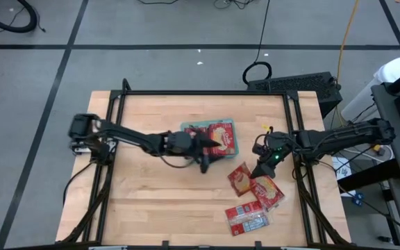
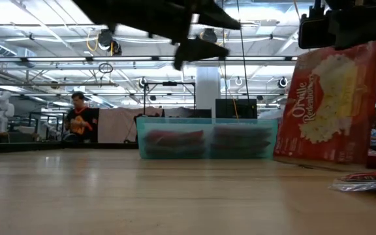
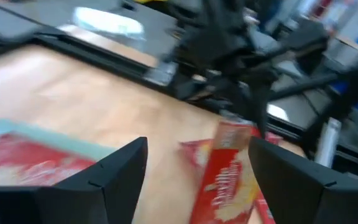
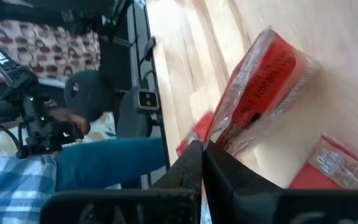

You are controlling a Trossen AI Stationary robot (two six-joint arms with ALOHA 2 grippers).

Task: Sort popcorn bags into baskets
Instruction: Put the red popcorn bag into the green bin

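The teal basket sits mid-table with red popcorn bags lying flat in it. My left gripper hovers open above the basket's near right corner, with nothing between its fingers. My right gripper, to the right of the basket, is shut on one red popcorn bag. That bag stands nearly upright, its cream picture facing the table's near edge. My right gripper pinches the top edge of the popcorn bag between its two fingers, coming from above and slanting down. The bag hangs below the fingers, slightly tilted. Whether its lower edge is clear of the table, I cannot tell.
Two more popcorn bags lie flat near the table's near right corner, one showing grey-white panels. Black frame rails run along the table's edges. A person sits beyond the far edge, and another person stands to the right.
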